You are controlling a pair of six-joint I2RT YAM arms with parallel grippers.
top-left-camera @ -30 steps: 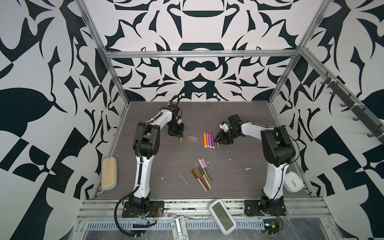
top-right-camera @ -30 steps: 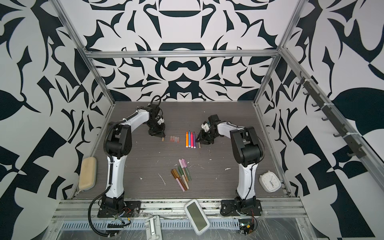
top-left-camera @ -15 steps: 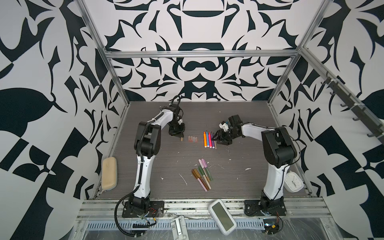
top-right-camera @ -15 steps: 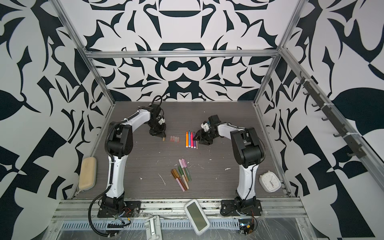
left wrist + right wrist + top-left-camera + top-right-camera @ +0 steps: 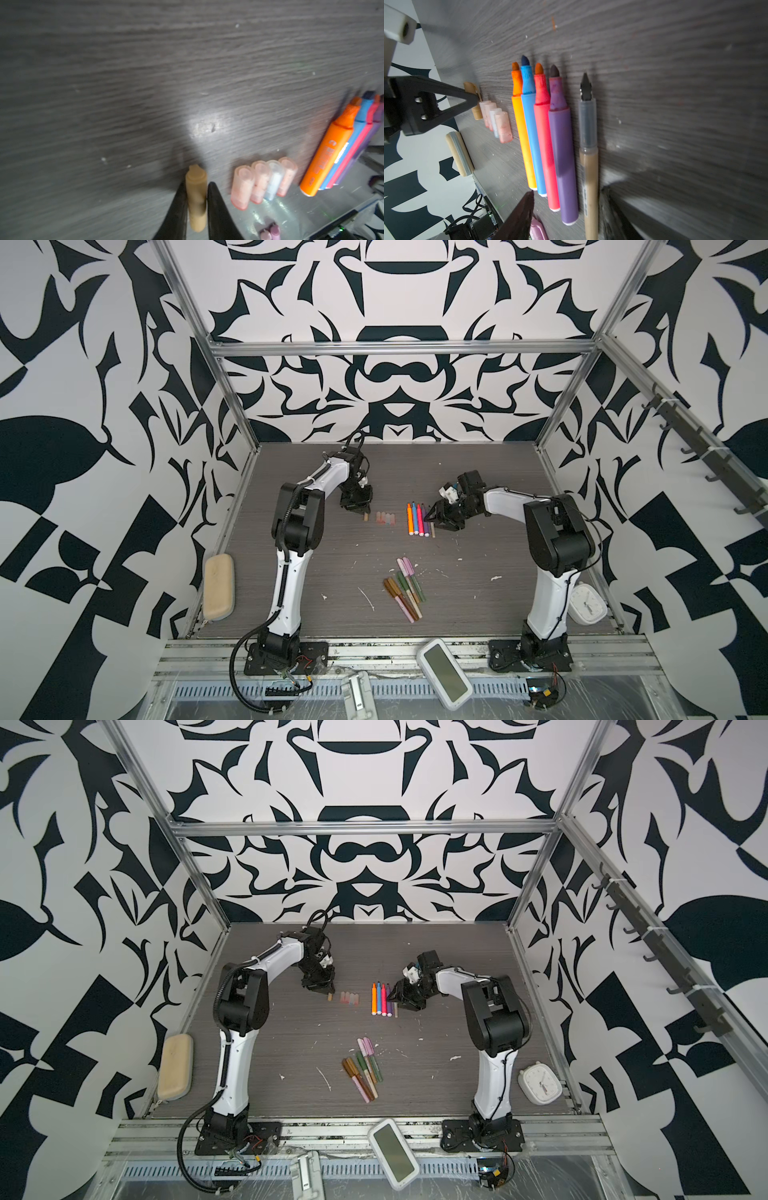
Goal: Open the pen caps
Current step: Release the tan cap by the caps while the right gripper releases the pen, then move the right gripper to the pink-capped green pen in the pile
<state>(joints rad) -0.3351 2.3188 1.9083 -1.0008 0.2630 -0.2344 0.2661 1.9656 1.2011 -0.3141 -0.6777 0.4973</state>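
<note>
Bottom edge of a top view: the device (image 5: pixel 444 672). Just above it, lower centre, a fan of capped pens (image 5: pixel 405 589). Up to mid-frame: four open pens (image 5: pixel 417 519) in a row, the brown pen (image 5: pixel 588 166) beside them, and the right gripper (image 5: pixel 566 190) spread wide at their tail ends, gripping nothing. Left of those sit four clear caps (image 5: pixel 264 180), then the tan cap (image 5: pixel 196 197), flat on the table between the left gripper (image 5: pixel 197 185) fingers. Pinched or loose? Can't tell.
</note>
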